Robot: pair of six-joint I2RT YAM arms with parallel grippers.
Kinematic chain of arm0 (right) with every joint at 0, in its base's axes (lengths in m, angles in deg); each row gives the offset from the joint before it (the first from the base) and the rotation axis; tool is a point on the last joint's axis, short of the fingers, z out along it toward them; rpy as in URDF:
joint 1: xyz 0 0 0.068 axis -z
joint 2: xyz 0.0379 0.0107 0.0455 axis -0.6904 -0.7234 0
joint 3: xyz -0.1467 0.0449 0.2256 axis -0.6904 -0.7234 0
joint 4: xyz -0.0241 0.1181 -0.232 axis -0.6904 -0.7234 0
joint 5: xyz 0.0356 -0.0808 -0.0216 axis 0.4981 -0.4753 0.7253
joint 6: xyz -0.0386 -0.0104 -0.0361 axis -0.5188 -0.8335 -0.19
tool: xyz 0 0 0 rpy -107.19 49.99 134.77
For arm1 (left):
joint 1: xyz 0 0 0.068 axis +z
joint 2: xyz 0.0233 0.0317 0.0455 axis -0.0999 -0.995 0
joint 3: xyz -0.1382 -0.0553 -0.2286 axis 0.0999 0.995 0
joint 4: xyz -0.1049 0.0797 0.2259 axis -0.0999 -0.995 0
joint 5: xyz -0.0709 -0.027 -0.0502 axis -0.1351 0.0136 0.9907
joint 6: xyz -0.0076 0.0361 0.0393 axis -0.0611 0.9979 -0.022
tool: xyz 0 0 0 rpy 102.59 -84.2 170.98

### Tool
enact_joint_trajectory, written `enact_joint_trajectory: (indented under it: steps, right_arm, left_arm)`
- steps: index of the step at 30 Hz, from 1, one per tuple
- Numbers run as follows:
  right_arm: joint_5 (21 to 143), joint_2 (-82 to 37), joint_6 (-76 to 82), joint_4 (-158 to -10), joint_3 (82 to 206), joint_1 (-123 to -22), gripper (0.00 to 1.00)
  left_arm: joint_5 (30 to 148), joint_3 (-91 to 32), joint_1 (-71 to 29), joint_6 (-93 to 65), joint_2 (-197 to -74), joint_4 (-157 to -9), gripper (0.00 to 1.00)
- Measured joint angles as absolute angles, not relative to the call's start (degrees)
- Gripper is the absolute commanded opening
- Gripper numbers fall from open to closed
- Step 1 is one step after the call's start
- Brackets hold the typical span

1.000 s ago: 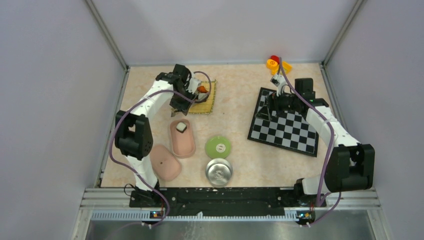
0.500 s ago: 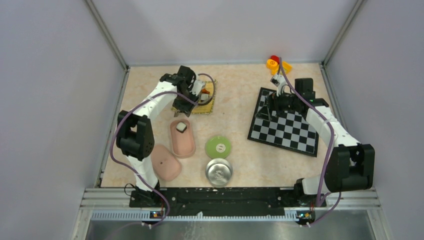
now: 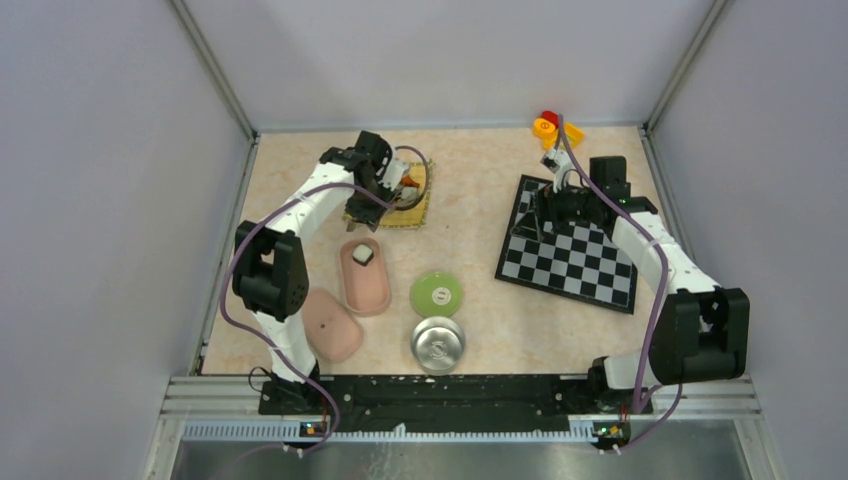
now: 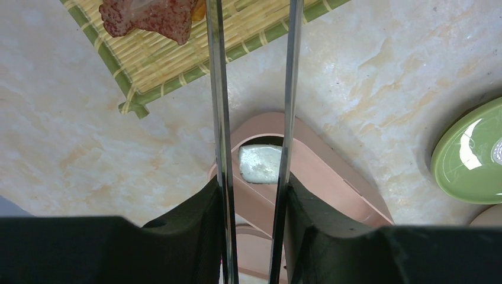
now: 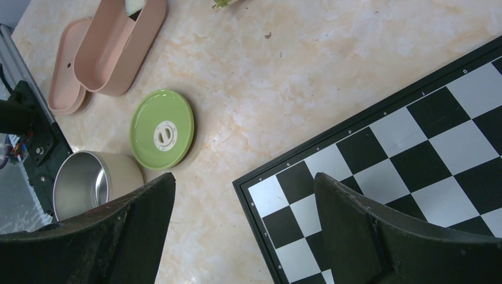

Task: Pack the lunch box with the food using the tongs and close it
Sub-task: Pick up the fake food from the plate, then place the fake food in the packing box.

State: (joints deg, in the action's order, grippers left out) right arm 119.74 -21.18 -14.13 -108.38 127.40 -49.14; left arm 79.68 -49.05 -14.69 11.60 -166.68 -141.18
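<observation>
1. In the upper left of the overhead view, the left tool point(image 3: 386, 186) is clenched on the tongs point(image 4: 219, 89), whose two silver arms run between its fingers.
2. The arms reach out over the bamboo mat point(image 4: 260, 29), just beside a reddish morsel point(image 4: 151, 15).
3. Below the mat on the counter point(image 4: 71, 136), the open pink lunch box point(image 4: 331, 177) holds one white piece point(image 4: 259, 164).
4. At the right, the right tool point(image 5: 244, 183) hangs released above the chessboard point(image 5: 414, 148) edge.

Overhead; wrists close, downward (sharing lunch box point(image 3: 368, 292)).
</observation>
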Motion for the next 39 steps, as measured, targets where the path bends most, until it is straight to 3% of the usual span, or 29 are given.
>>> enact_joint_trajectory:
  steps: [8, 18, 24, 32, 39]
  right_arm:
    - [119.7, -21.2, -14.1, -108.4, 127.4, -49.1, 0.85]
    - [119.8, -21.2, -14.1, -108.4, 127.4, -49.1, 0.85]
    - [120.0, -21.2, -14.1, -108.4, 127.4, -49.1, 0.85]
    - [120.6, -21.2, -14.1, -108.4, 127.4, -49.1, 0.85]
    - [120.7, -21.2, -14.1, -108.4, 127.4, -49.0, 0.85]
  left_arm:
    - [79.3, -49.0, -14.6, 11.4, -166.7, -140.9, 0.21]
    - [81.6, -47.1, -12.6, 14.4, -158.6, -141.8, 0.16]
    - [85.8, -43.7, -9.5, 21.9, -150.6, -144.1, 0.14]
    - [90.1, -32.3, 3.3, 41.7, -131.9, -149.1, 0.15]
    - [91.0, -24.3, 4.1, 54.7, -120.1, -154.4, 0.18]
